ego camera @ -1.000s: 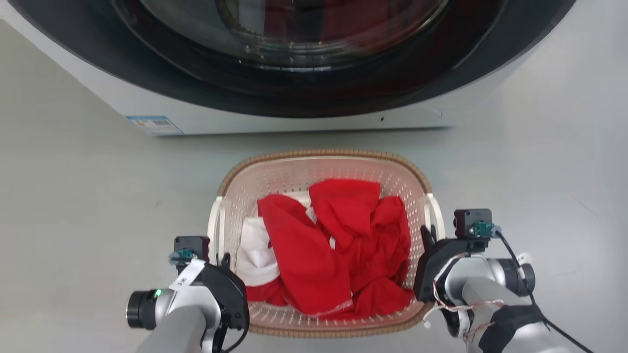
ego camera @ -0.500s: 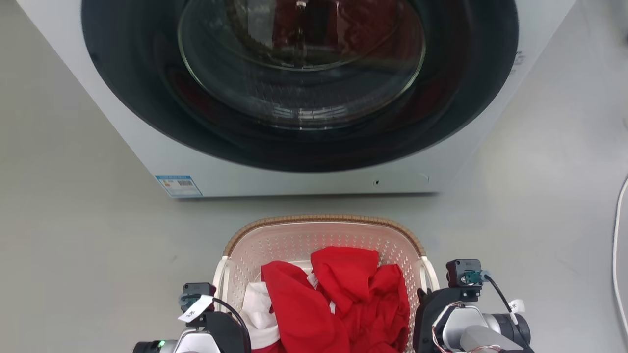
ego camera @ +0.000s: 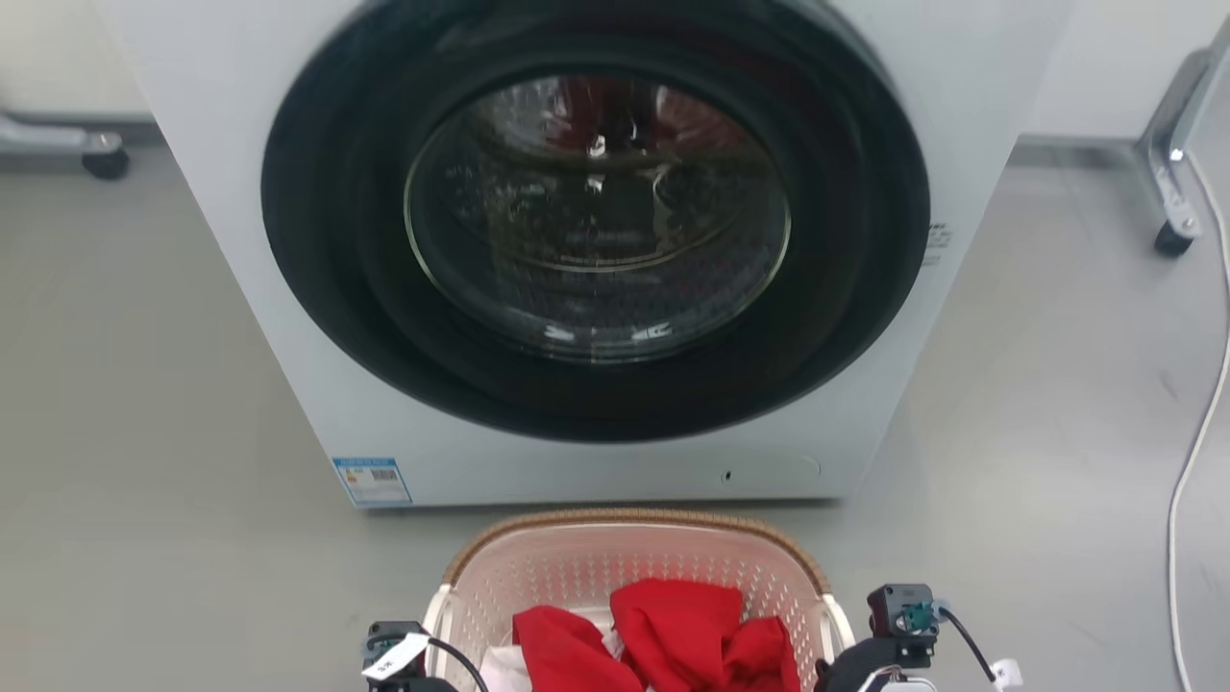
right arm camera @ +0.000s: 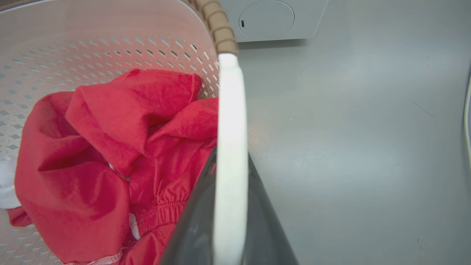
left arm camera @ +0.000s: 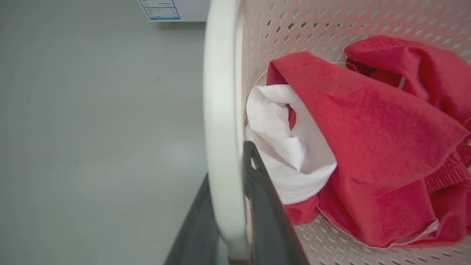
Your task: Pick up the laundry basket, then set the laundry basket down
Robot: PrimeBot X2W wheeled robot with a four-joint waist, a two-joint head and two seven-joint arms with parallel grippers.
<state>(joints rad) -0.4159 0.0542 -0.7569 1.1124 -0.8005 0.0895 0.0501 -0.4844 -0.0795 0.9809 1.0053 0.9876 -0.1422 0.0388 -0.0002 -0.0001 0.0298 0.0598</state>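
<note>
Grey floor (ego camera: 144, 384) all round in the head view. White washing machine (ego camera: 240, 288) stands ahead, round door shut, label (ego camera: 372, 481) low on its front. The laundry basket (ego camera: 625, 562) is at the bottom edge, just short of the machine, between the left wrist camera (ego camera: 392, 642) and the right wrist camera (ego camera: 901, 607). A white cable (ego camera: 1196, 452) trails on the floor well outboard of the right arm. Cannot tell if the basket's base is on the floor or off it.

Left wrist view: left gripper (left arm camera: 228, 162) is clamped on the left handle (left arm camera: 220, 92), one dark finger on each side of the white bar, the inner one inside the basket. A white cloth (left arm camera: 287, 147) lies right beside that inner finger, with red clothes (left arm camera: 360, 136) further inboard. Bare floor lies outboard.

Right wrist view: right gripper (right arm camera: 232, 156) is closed the same way on the right handle (right arm camera: 230, 92). The brown rim (right arm camera: 217, 29) starts just beyond the fingertips, and red clothes sit beside the inner finger.

Handling, as a judgement: thin perforated plastic, so probably stiff but light, and the walls may flex. The load is soft fabric, light, and could slump to one side. The handle bars look smooth, so a pinch could slide along them. Mid-span on both handles is the best hold, with both arms level so the basket doesn't tip.
</note>
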